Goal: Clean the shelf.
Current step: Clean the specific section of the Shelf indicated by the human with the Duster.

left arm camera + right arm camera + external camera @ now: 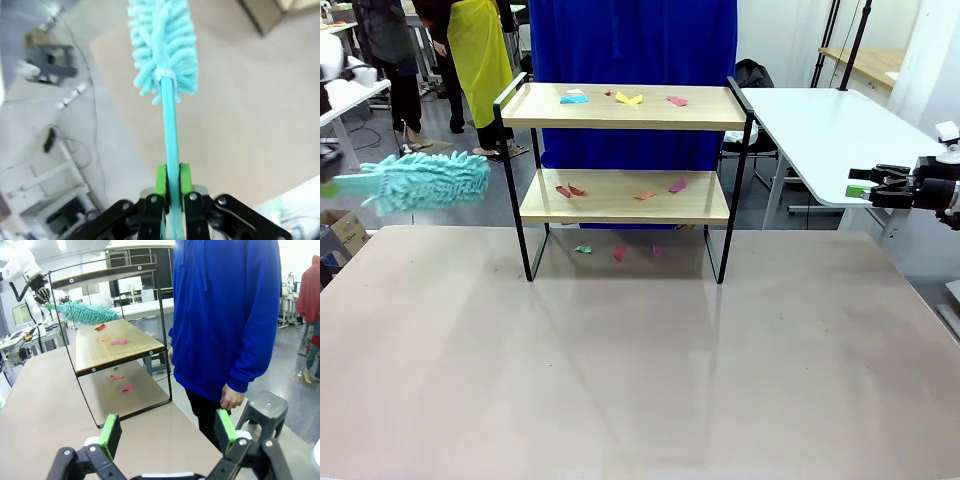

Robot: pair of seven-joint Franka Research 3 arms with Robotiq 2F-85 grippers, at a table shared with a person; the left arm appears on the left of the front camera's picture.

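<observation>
**Hidden or unclear items**
- In the front view, the left gripper [172, 176] is cut off at the frame's 9 o'clock edge and blurred. The wrist view shows its green pads [161, 181] pressed shut on the thin handle of the turquoise duster [430, 182]. The handle's lower end is hidden between the fingers.
- The duster head lies level, just beside the shelf's 9 o'clock end post. Whether it touches the frame cannot be told.
- The right gripper [868, 186] enters at the 3 o'clock edge, with its arm cropped. Its jaws stand fully apart and hold nothing. It is well apart from the shelf.
- A person [630, 40] in a blue sweatshirt stands behind the shelf, cropped above the chest and partly screened by the boards. One hand [231, 399] hangs at the person's side.

**Shelf and contents**
- The shelf [625, 121] stands upright at the 12 o'clock end of the table [640, 380].
- Top board: a blue scrap [574, 99], a yellow scrap [629, 98] and a pink scrap [677, 101]. A small pale piece next to the blue scrap is too small to identify.
- Lower board: red scraps [570, 190] toward 9 o'clock, an orange scrap [645, 195] at centre and a magenta scrap [677, 185] toward 3 o'clock.
- Tabletop beneath the shelf: a green scrap [583, 249] and two reddish scraps [619, 253].
</observation>
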